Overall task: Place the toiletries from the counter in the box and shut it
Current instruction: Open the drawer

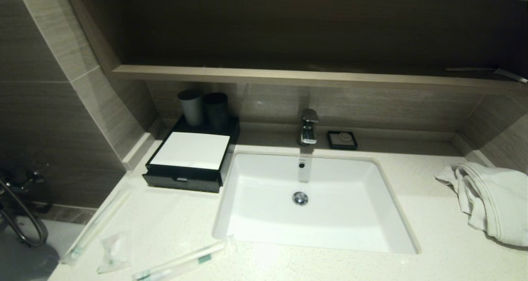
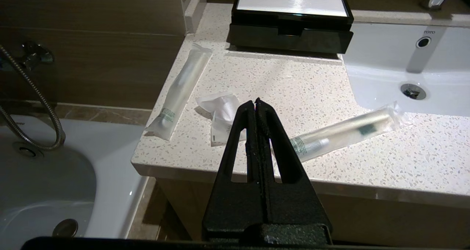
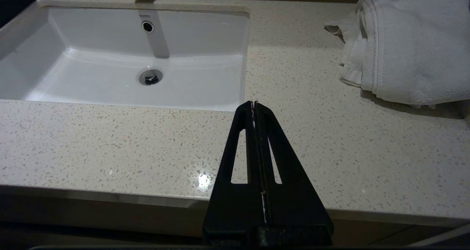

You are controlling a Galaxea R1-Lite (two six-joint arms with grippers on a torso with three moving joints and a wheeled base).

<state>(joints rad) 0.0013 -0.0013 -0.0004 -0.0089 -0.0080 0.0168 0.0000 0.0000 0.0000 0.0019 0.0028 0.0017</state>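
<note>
toiletries on counter (image 1: 173,215), near-left corner, ahead of box (image 1: 189,157): two long sachets (image 2: 180,92) (image 2: 345,130), one small packet (image 2: 222,114); three in all, loose and apart, probably for single picks. box far left beside sink (image 1: 313,198), drawer slightly open, needs opening wider first. left gripper (image 2: 256,101) clenched, empty, above near edge; right gripper (image 3: 254,104) likewise, parked. one towel (image 1: 491,198) far right, two cups (image 1: 204,107) behind box.

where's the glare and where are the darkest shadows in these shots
Head view: a bright reflection washes out the counter edge by the near sachet, and the recess above the shelf is deep shadow. Left wrist view: the box top panel glares white. Right wrist view: one small light spot on the counter beside the right tool.
</note>
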